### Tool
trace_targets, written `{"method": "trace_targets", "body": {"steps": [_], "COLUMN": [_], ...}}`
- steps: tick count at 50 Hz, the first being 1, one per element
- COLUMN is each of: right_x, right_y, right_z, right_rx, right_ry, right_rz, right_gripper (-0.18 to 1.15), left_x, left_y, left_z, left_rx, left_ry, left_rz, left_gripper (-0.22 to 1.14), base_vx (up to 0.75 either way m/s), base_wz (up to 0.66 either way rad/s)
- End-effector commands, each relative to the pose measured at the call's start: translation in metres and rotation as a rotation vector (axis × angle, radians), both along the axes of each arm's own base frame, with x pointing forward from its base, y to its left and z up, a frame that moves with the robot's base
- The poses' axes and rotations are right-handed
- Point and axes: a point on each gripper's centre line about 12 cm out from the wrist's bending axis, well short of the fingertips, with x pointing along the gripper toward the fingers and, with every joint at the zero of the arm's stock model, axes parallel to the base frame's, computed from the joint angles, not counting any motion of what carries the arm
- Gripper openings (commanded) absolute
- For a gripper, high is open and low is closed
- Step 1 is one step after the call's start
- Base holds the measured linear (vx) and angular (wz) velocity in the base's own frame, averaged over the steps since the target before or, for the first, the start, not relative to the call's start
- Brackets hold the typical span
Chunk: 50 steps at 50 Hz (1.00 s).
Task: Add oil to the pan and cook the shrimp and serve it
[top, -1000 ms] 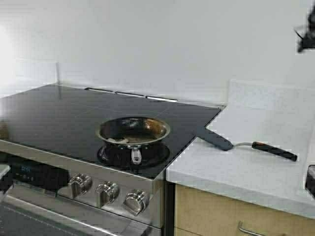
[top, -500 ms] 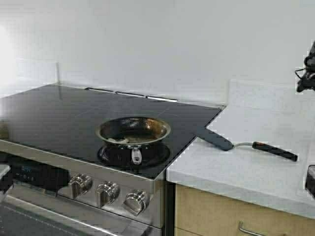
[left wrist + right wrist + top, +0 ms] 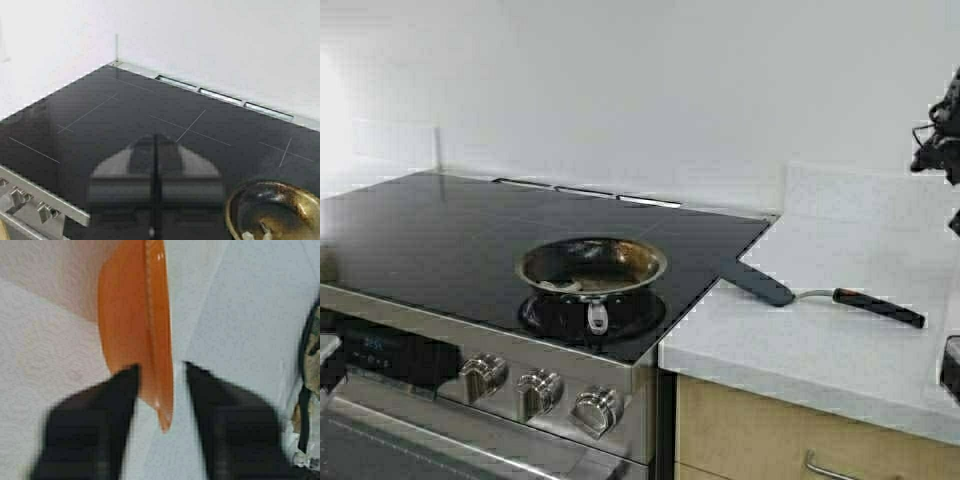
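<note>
Meanwhile the pan (image 3: 591,266) sits on the black cooktop (image 3: 440,235) with pale shrimp (image 3: 566,285) inside. Left gripper (image 3: 156,172) hovers closed above the cooktop beside the pan. Right gripper (image 3: 160,390) straddles an orange bowl (image 3: 135,325) rim, fingers (image 3: 120,390) parted, above the bench (image 3: 840,300).

right arm (image 3: 940,140): mostly cut off at high view's right edge | orange bowl (image 3: 135,335): blurred, top cropped in right wrist view | pan (image 3: 275,210): partly cropped in left wrist view | shrimp (image 3: 563,286): too small to count
</note>
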Motion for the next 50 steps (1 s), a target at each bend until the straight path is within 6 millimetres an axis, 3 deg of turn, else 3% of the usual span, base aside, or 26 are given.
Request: {"method": "trace_targets", "body": {"steps": [1, 15, 26, 37, 50], "right_x": [0.009, 0.006, 0.002, 0.0, 0.006], "right_y": [-0.001, 0.004, -0.009, -0.035, -0.035], "right_z": [0.015, 0.014, 0.011, 0.037, 0.077], "right_rx": [-0.001, 0.075, 0.244, 0.338, 0.34], "right_ry": [-0.017, 0.059, 0.031, -0.042, -0.14], "right_rz": [0.016, 0.05, 0.053, -0.011, 0.001], "right_gripper": [1.04, 1.04, 1.03, 1.03, 1.03], "left_x": [0.002, 0.002, 0.002, 0.002, 0.002], "left_y": [0.0, 0.0, 0.0, 0.0, 0.0], "left_z": [0.002, 0.002, 0.002, 0.002, 0.002], "left_rx": [-0.002, -0.002, -0.002, -0.003, -0.003], "left_ry": [-0.003, -0.003, -0.003, -0.003, -0.002], "left_rz": [0.002, 0.002, 0.002, 0.002, 0.002], "left_gripper": [0.03, 0.03, 0.03, 0.03, 0.03], "base_vx": [0.0, 0.0, 0.0, 0.0, 0.0], "base_wz": [0.0, 0.0, 0.0, 0.0, 0.0]}}
